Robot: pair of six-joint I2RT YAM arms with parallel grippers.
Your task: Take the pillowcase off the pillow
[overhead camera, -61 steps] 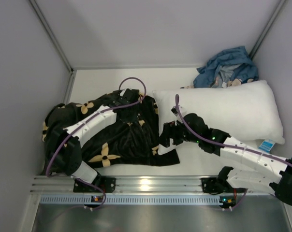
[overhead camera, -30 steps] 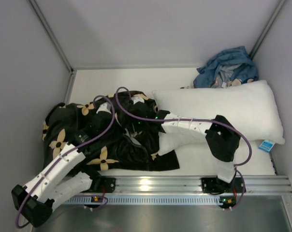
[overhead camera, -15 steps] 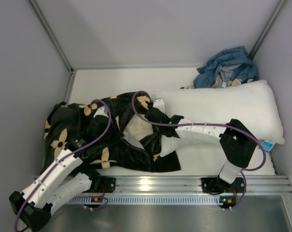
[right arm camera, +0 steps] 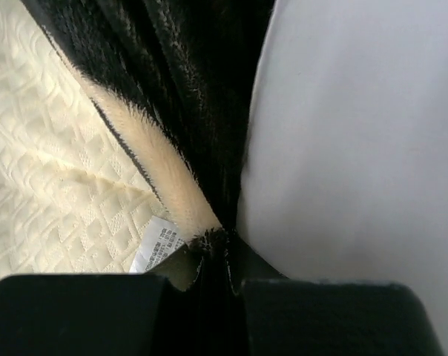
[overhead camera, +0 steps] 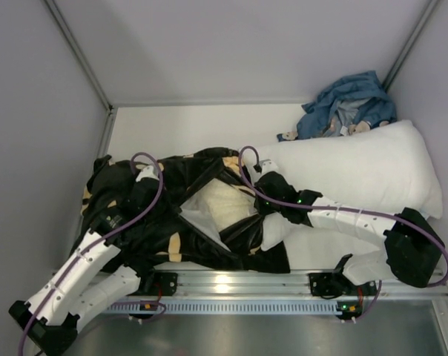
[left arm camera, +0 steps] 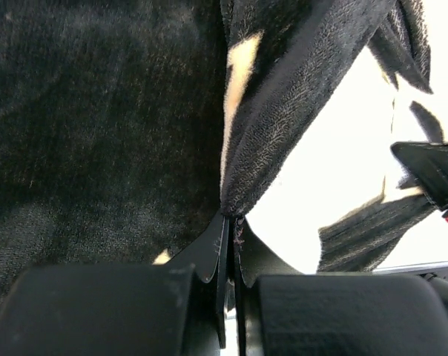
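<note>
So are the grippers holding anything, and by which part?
Both pinch the pillowcase: left gripper and right gripper each hold a fabric edge at its opening.

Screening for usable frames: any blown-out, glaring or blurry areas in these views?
Left wrist: bright area right of the pillowcase is blown out white. Right wrist: the pillow quilting is sharp, the right claw body blurred. Top external: glare spot on the metal rail.

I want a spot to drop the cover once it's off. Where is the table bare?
Bare table: along the back wall, behind the pillowcase and left of the blue cloth bundle. The near half is crowded: pillowcase, pillow, left arm, right arm; the white pillow fills the right side.
</note>
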